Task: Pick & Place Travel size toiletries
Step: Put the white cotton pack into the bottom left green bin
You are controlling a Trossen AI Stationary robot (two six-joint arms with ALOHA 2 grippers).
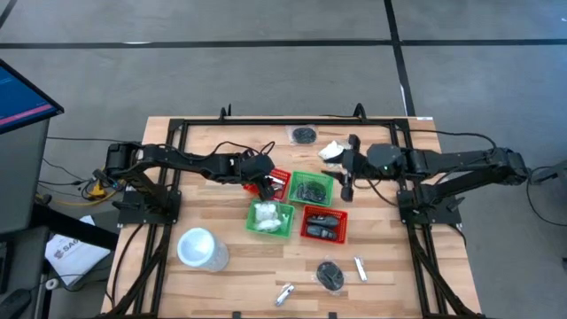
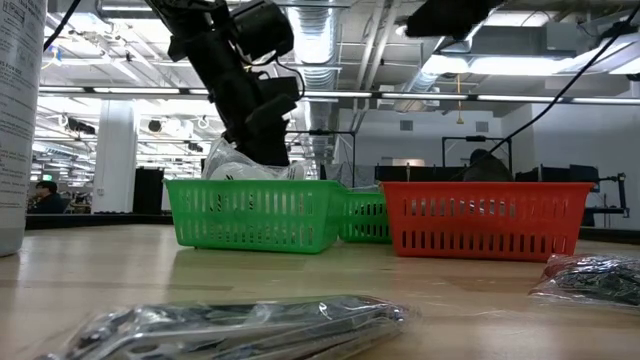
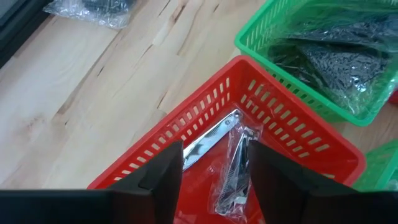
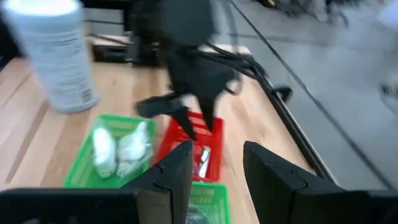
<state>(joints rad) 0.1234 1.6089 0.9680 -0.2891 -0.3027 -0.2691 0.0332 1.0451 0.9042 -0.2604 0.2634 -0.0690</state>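
My left gripper (image 1: 264,184) hangs open just above a small red basket (image 3: 292,146). The basket holds silvery tubes (image 3: 233,158) in clear wrap, which show between the fingers (image 3: 163,177). My right gripper (image 1: 345,184) is open and empty (image 4: 217,168) above the table, right of the green basket of black round bundles (image 1: 312,188). A white crinkly packet (image 1: 332,151) lies on the table by the right arm. A black bundle (image 1: 304,135) lies near the far edge. Another black bundle (image 1: 330,275) and two silvery tubes (image 1: 361,268) lie near the near edge.
Four small baskets stand grouped mid-table: a green one with white packets (image 1: 268,217), a red one with dark pieces (image 1: 323,223), and the two under and beside my grippers. A large white cup (image 1: 199,248) stands near-left. A black frame (image 1: 292,120) borders the table.
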